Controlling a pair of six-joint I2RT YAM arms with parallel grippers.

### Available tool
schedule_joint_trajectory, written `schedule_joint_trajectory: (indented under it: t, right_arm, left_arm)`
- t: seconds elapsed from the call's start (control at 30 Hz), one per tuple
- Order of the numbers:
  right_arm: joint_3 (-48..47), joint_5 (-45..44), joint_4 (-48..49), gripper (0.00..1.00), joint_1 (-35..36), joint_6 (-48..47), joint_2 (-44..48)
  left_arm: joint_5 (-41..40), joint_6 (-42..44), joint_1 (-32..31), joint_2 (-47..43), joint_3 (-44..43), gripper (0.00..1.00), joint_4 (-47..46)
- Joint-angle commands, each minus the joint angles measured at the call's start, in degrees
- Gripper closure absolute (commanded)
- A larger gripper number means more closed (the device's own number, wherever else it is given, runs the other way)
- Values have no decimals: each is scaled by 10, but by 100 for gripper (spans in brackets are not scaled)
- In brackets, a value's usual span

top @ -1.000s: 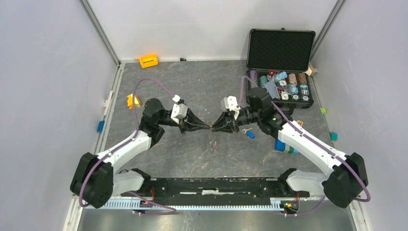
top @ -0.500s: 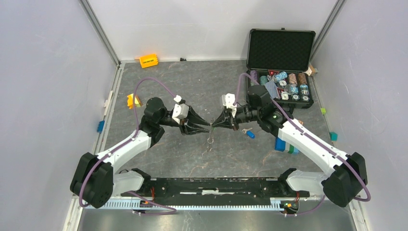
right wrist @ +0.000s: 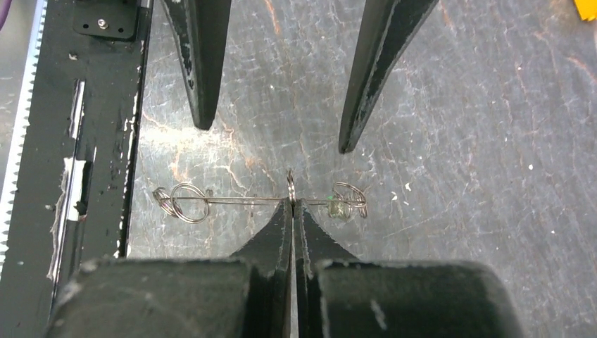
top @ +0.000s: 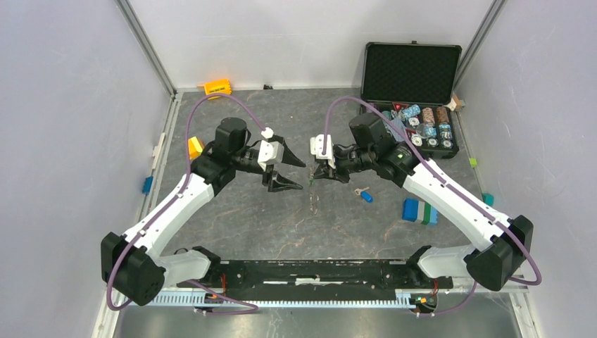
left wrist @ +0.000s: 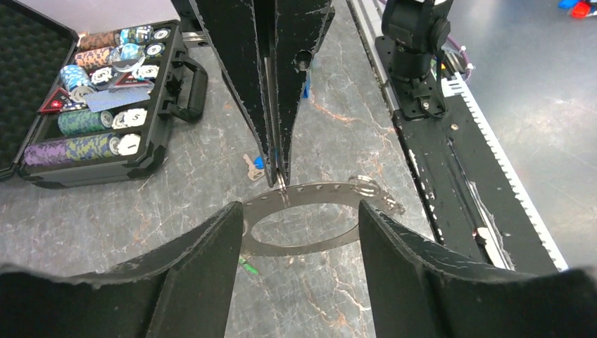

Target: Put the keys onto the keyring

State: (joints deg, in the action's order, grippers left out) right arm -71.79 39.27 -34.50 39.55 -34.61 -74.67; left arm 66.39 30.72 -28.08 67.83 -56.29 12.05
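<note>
Right pincer point(right wrist: 292, 204): pressed together on the rim of the keyring point(left wrist: 320, 191); thin pinch at one spot, apparently holding the ring clear of the desk point(top: 246, 211), mid-desk.
Left pincer point(left wrist: 301, 208): spread wide, both fingertips short of the ring, touching nothing.
Green key point(right wrist: 336, 209): tiny green bit at one end of the ring, beside the wire loops point(right wrist: 186, 203); threaded on or merely hanging against it, cannot tell.
Blue key point(top: 365, 196): flat on the desk, just right of the right pincer and apart from the ring.
Risk, swivel: single-point pinch on a thin rim, so probably prone to turning or slipping out under an off-centre squeeze from the left pincer.
Risk, green key: possible slide off the ring with any tilt, if not fully threaded.
Risk, blue key: small and flat, likely to skid away or be missed in a pick-up.
Count, keys: two.
Count, keyring: one, with small wire loops at both ends, number unclear.
Count, pincers: two.
Count, chip case point(top: 412, 98): one, open, far right.
Count, blocks point(top: 419, 211): blue and green pair, near right.
</note>
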Motion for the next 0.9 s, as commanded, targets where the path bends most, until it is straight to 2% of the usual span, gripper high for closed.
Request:
schedule_joint_trajectory:
  t: [0.0, 0.1, 0.2, 0.43, 0.73, 0.87]
  right_arm:
    - [-3, -21, -4, 100, 5, -10, 20]
    - [-10, -30, -7, 100, 7, -10, 21]
    - [-20, -27, -18, 100, 7, -14, 22]
    - [64, 18, 112, 100, 8, 35, 83]
    - [101, 59, 178, 100, 5, 87, 80]
    - [105, 68, 192, 100, 1, 102, 77]
  left_arm:
    - [-14, 64, 0, 2, -30, 37, 90]
    - [-19, 63, 0, 0, -29, 45, 90]
    - [-14, 51, 0, 0, -30, 49, 84]
    - [-9, -58, 0, 9, 16, 69, -74]
    - [15, -208, 0, 6, 88, 70, -304]
    - [44, -215, 0, -7, 116, 68, -343]
